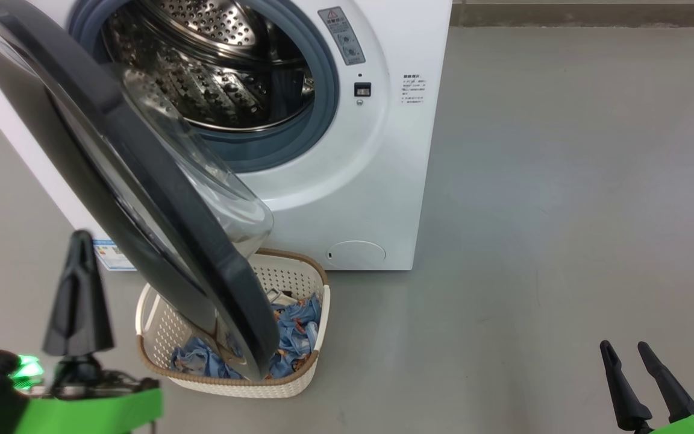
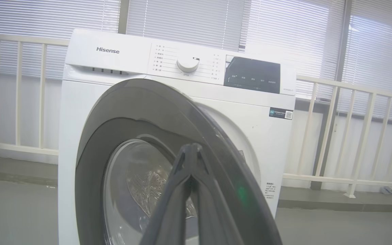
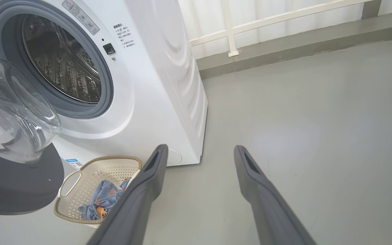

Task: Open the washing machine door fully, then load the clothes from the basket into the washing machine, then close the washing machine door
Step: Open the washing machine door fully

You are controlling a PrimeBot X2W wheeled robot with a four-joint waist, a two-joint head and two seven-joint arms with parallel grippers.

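The washing machine door (image 1: 142,199) stands only half open, swung out from the washing machine (image 1: 377,181) on its left hinge, so the opening step is the one in hand. The left fingers (image 1: 79,289) are clenched together on nothing, just in front of the door's outer face; I cannot tell whether they touch it. The right fingers (image 1: 620,386) are spread and empty, well to the machine's right. Next, I judge, the door needs pushing wider. It overhangs the basket (image 1: 290,277) at the machine's foot, covering part of the clothes (image 1: 299,325). A white railing (image 2: 19,92) runs behind the machine.
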